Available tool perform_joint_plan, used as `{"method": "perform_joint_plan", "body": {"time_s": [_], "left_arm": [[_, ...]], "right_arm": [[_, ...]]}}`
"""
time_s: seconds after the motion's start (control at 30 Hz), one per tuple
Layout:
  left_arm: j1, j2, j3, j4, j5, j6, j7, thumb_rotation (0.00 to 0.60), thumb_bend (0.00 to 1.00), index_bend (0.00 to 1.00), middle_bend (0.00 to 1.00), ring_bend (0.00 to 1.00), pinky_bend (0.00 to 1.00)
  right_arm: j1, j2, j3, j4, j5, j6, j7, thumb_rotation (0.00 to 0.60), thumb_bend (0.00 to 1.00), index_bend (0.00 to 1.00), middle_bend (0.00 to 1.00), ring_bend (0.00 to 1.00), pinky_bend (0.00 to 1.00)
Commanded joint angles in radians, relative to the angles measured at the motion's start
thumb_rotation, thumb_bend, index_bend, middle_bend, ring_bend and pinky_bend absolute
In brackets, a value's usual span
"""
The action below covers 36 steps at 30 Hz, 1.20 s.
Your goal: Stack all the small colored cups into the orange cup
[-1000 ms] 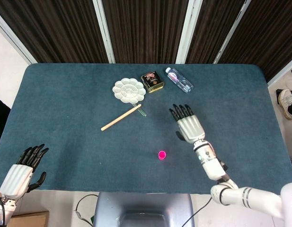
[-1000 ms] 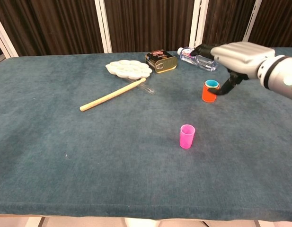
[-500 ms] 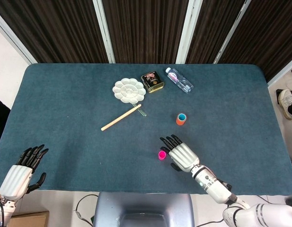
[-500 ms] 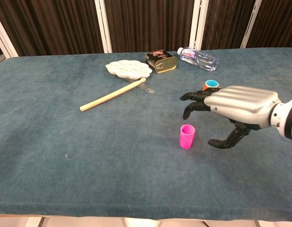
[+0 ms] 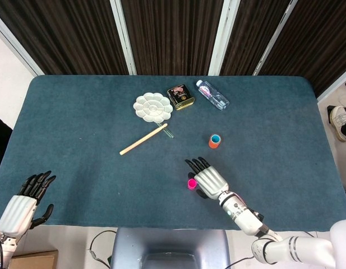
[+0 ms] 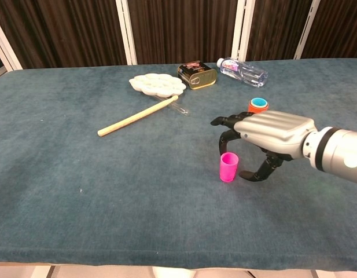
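**Right hand closes in on the last loose cup**

A second ago the right hand [image 6: 265, 128] was up at the orange cup [image 6: 257, 105], thumb by its rim; since then it has swung back toward the near edge and now hovers just beside the pink cup [image 6: 228, 167], fingers spread above it and the thumb hooked low on the right side. Nothing is pinched yet, and from where I stand I can't quite tell whether a fingertip is already brushing the cup. The move suggests the blue cup is settled and pink is next: the grasp looks about to begin.

Counting the cups: three in all. One orange, standing well apart toward the water bottle [image 5: 212, 95]; one blue, nested inside the orange with only its rim showing; one pink, upright and alone near the front of the table [image 5: 77, 123]. So one cup is left to stack.

Other things, one of each: a white paint palette [image 5: 152, 106], a dark tin [image 5: 180, 96], a wooden stick [image 5: 143, 139].

The left hand [image 5: 20, 205] hangs off the near left corner, fingers apart, holding nothing.
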Motion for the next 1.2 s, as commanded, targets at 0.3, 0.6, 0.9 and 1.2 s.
{"method": "perform_joint_plan", "body": {"time_s": [0.3, 0.6, 0.9, 1.2], "left_arm": [[0.002, 0.001, 0.000, 0.002, 0.005, 0.005, -0.002, 0.600, 0.46, 0.00, 0.00, 0.00, 0.08], [0.002, 0.000, 0.001, 0.002, 0.004, 0.004, 0.000, 0.600, 0.46, 0.00, 0.00, 0.00, 0.08], [-0.002, -0.007, -0.001, -0.001, 0.000, -0.008, 0.017, 0.600, 0.46, 0.00, 0.00, 0.00, 0.08], [-0.004, -0.006, -0.001, 0.000, -0.005, -0.014, 0.016, 0.600, 0.46, 0.00, 0.00, 0.00, 0.08]], "right_arm": [[-0.007, -0.051, 0.028, 0.033, 0.008, 0.052, -0.008, 0.600, 0.46, 0.62, 0.06, 0.00, 0.00], [-0.019, -0.045, 0.183, 0.088, 0.005, 0.201, 0.092, 0.600, 0.46, 0.63, 0.07, 0.00, 0.00], [0.056, -0.069, 0.310, 0.263, 0.230, 0.127, -0.011, 0.600, 0.46, 0.63, 0.07, 0.00, 0.00], [0.069, -0.099, 0.280, 0.339, 0.267, 0.093, -0.023, 0.600, 0.46, 0.63, 0.07, 0.00, 0.00]]}}
